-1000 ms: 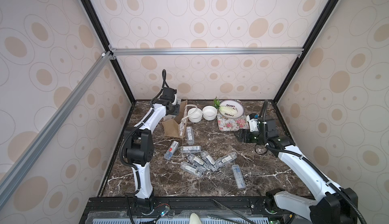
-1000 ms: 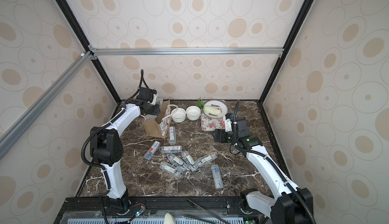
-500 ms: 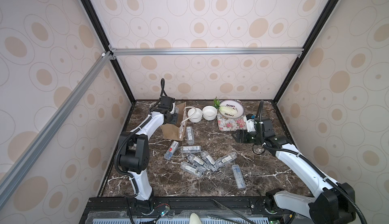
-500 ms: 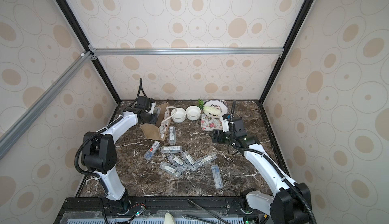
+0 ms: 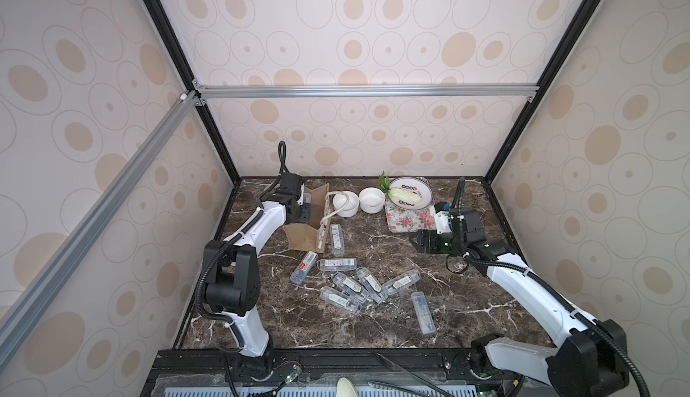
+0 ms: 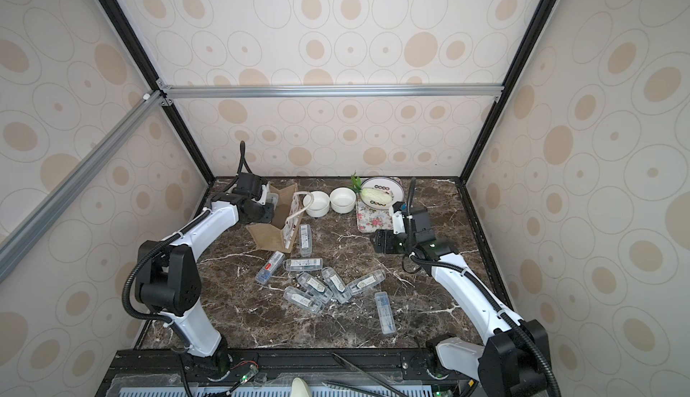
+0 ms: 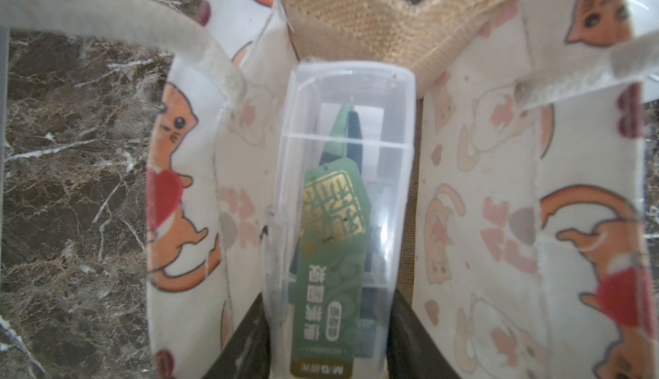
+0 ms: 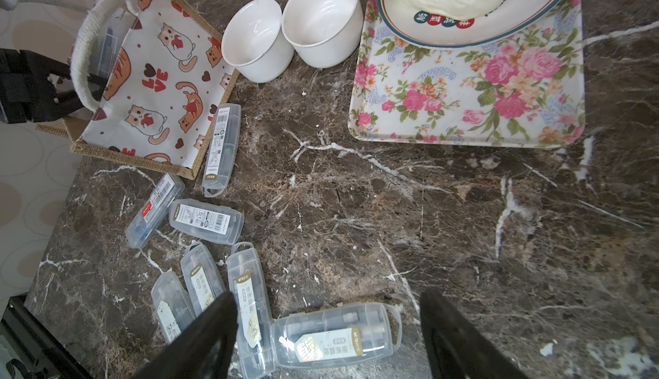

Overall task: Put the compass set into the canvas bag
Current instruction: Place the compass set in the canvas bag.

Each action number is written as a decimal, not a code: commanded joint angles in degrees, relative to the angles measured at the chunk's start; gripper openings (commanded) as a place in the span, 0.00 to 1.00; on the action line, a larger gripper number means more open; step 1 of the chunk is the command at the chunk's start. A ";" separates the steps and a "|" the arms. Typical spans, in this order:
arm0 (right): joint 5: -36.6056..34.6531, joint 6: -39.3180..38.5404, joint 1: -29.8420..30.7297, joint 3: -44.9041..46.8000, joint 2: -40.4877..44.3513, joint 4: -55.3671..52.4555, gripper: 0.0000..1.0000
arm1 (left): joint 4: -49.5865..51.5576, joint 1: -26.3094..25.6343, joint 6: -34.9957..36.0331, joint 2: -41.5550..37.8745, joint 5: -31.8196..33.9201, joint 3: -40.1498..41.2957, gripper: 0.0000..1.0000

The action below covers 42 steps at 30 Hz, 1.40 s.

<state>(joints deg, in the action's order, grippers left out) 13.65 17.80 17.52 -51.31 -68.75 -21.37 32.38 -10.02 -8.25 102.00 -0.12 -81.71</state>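
The left gripper (image 7: 328,298), clamped on the clear compass set (image 7: 342,181), has come down and slid it into the open mouth of the canvas bag (image 7: 481,181), maybe to the bottom, so letting go looks next, while the right gripper (image 8: 328,293) waits empty, jaws apart.

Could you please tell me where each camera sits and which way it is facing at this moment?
Top views: high at the front, looking down toward the back wall over the table; the left arm and right arm show.
Left wrist: on the left arm, looking past the left gripper, shut on a compass set, into the bag.
Right wrist: on the right arm, looking down past the open right gripper at loose compass sets, bowls and tray.
Shared: every view shows the bag.
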 commanded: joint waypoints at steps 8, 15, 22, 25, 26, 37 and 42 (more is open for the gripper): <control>0.50 0.30 0.71 0.62 -0.55 -0.14 0.82 | 9.05 -0.79 1.75 6.94 -2.32 -8.82 0.42; 0.73 0.67 0.76 1.12 -0.68 0.46 0.82 | 13.79 -0.96 1.66 11.21 0.58 -14.94 0.44; 0.65 0.35 0.93 1.35 -1.25 0.34 0.83 | 14.75 -1.14 1.14 12.35 1.06 -17.30 0.47; 0.58 0.30 0.85 1.37 -1.23 0.26 0.82 | 12.35 -1.47 1.13 9.98 0.63 -16.05 0.47; 0.50 0.29 0.87 1.49 -1.21 0.35 0.82 | 11.70 -1.50 1.00 9.21 0.73 -15.65 0.48; 0.86 0.13 1.09 1.55 -2.11 0.46 0.82 | 13.45 -1.45 1.53 11.03 0.65 -15.10 0.53; 0.15 -0.28 1.10 2.09 -1.29 -0.03 0.82 | 12.48 -1.49 1.05 10.85 0.76 -15.22 0.54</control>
<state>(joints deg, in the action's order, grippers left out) 14.35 17.91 18.06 -49.98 -70.87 -21.04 43.42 -11.27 -7.64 112.99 0.32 -96.12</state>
